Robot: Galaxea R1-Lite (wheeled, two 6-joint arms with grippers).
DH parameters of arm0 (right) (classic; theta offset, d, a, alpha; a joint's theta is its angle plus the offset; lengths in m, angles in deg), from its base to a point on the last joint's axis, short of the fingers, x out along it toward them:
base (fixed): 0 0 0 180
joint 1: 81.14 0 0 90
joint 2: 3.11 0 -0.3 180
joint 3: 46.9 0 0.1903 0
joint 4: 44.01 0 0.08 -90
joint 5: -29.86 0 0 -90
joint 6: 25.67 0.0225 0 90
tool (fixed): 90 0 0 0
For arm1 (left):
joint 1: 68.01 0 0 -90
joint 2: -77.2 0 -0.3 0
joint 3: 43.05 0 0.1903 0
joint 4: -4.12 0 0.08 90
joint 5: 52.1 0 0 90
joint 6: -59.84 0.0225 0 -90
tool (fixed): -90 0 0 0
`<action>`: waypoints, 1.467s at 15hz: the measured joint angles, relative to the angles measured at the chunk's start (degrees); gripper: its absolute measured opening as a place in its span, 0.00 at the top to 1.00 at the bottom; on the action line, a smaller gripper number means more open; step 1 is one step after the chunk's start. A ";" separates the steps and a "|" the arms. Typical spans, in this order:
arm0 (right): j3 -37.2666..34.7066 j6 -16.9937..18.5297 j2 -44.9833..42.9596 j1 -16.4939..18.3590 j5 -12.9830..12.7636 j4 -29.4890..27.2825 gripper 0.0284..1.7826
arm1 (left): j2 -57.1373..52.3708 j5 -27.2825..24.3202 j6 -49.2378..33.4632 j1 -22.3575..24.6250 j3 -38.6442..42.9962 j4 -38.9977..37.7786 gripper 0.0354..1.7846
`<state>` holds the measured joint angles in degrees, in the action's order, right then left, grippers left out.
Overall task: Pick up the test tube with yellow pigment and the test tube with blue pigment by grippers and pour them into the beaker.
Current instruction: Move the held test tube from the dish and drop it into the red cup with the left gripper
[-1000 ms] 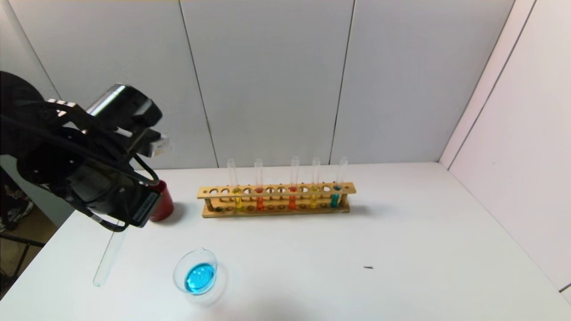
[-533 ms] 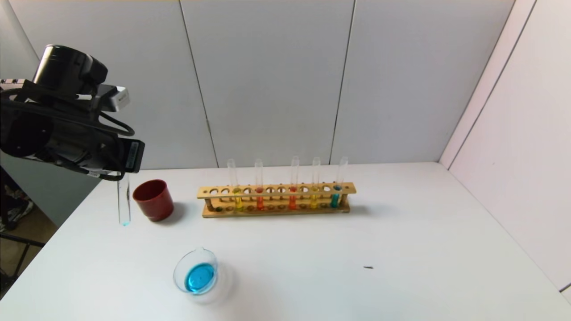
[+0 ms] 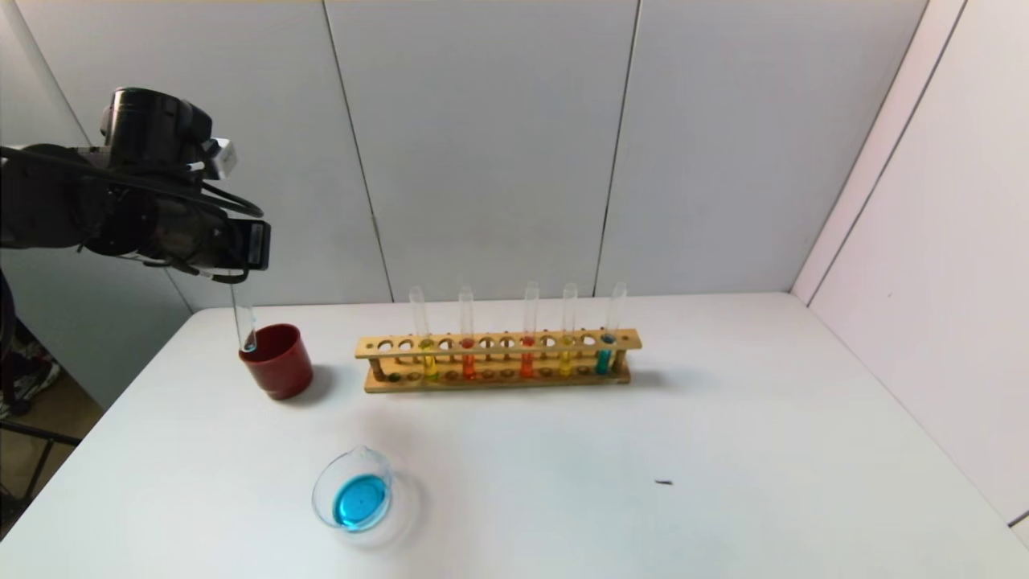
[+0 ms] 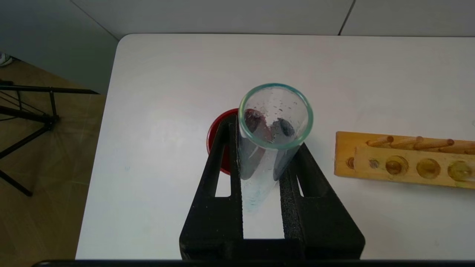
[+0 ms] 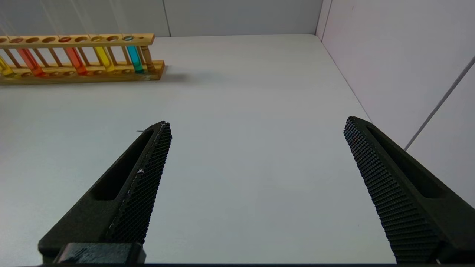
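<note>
Test tube with blue pigment [image 3: 243, 323] clamped upright in left tool [image 4: 260, 159]

You get bright, even light from overhead. Soft shadows fall on the surface [image 3: 723, 418] beside the rack [image 3: 498, 360] and cup [image 3: 277, 362]. All views stay sharp.

The left gripper [image 4: 261, 168] hides most of the red cup [image 4: 219, 142] in the left wrist view, and the picture's edge cuts the wooden rack [image 4: 404, 159] short, so only 1 end shows. In the head view the gripper's body [image 3: 173, 229] covers the top of the held test tube [image 3: 243, 322]. The right gripper [image 5: 256, 193] is outside the head view. A small dark speck [image 3: 663, 482] on the table is too small to tell.
</note>
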<state>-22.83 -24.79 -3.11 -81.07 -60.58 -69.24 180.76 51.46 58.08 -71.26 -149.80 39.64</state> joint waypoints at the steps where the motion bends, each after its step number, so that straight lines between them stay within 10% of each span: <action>1: 0.00 0.00 0.00 0.02 0.00 0.02 0.05 | 1.73 0.20 -0.09 0.38 -1.23 -0.06 0.83; 22: 0.00 0.00 0.00 0.00 0.00 0.00 0.05 | 14.43 0.35 0.63 2.50 0.15 -13.95 0.83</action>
<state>-22.83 -24.79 -3.11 -81.07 -60.58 -69.24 195.19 51.81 58.72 -68.76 -149.65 25.69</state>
